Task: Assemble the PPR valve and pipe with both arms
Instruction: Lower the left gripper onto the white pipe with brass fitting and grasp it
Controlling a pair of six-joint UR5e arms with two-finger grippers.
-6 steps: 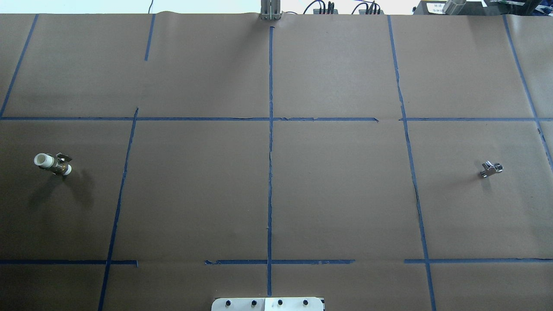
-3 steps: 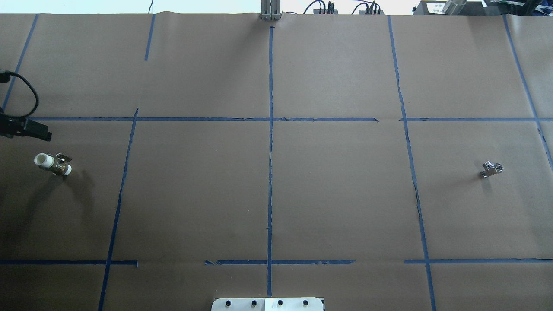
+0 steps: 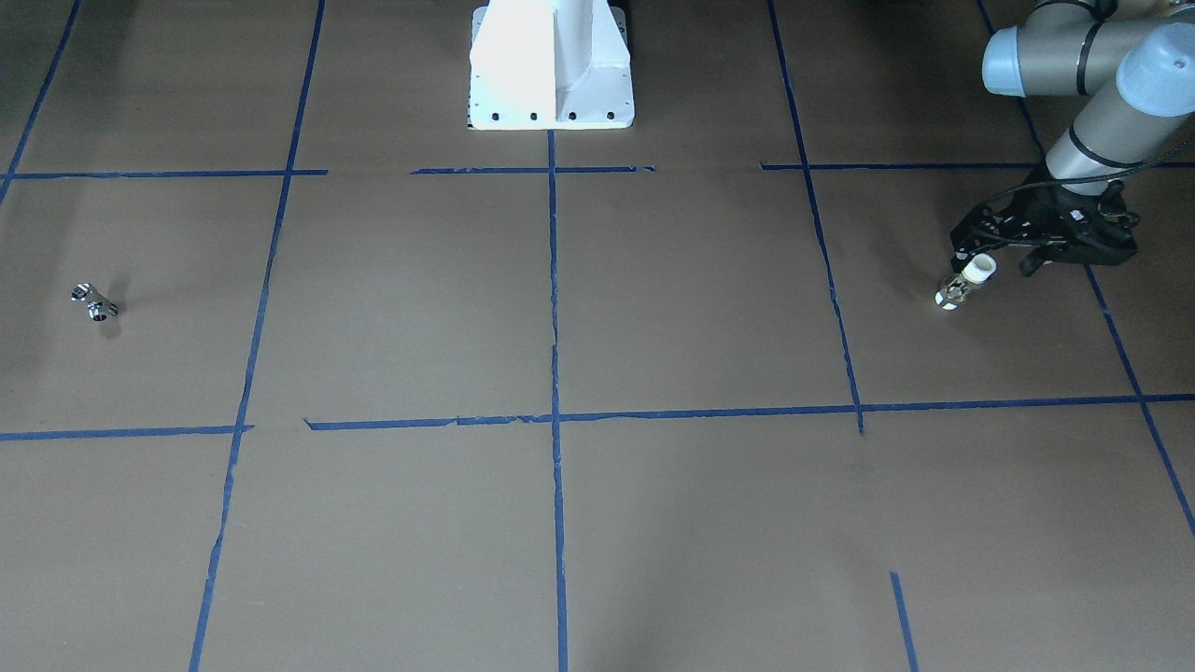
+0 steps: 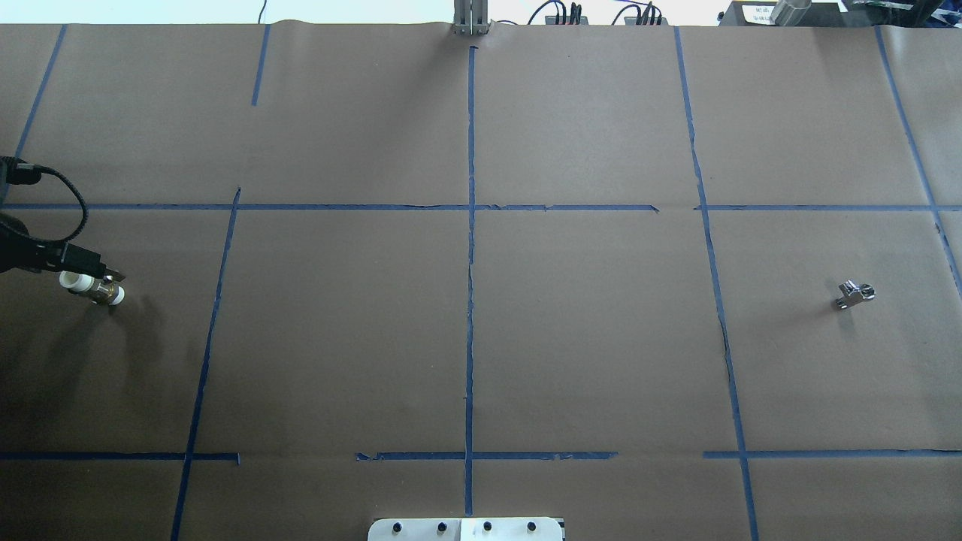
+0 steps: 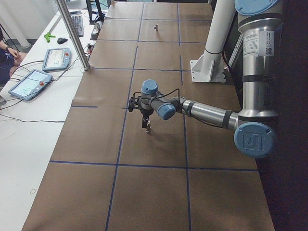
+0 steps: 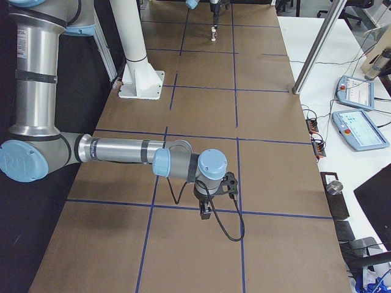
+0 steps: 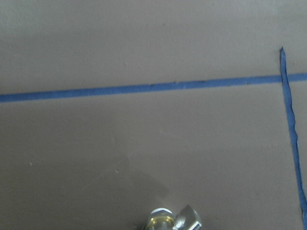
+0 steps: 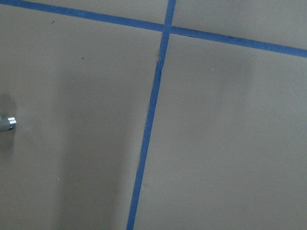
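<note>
The PPR valve (image 4: 94,286) stands tilted on the brown table at the far left, white collar up; it also shows in the front view (image 3: 966,282) and at the bottom edge of the left wrist view (image 7: 170,220). My left gripper (image 3: 995,256) is open and hangs just above the valve's top collar, one finger on each side, not touching it. The chrome pipe (image 4: 854,293) lies alone at the far right, also in the front view (image 3: 93,301). My right gripper (image 6: 206,210) shows only in the exterior right view, and I cannot tell if it is open.
The white pedestal (image 3: 551,65) stands at the robot's edge of the table. Blue tape lines (image 4: 470,248) divide the brown paper into squares. Teach pendants (image 5: 55,57) and a metal post (image 5: 72,33) stand on the operators' side.
My left gripper came into the overhead view from the left edge and moved toward the valve until it hangs over it. The valve and the pipe have not moved.
</note>
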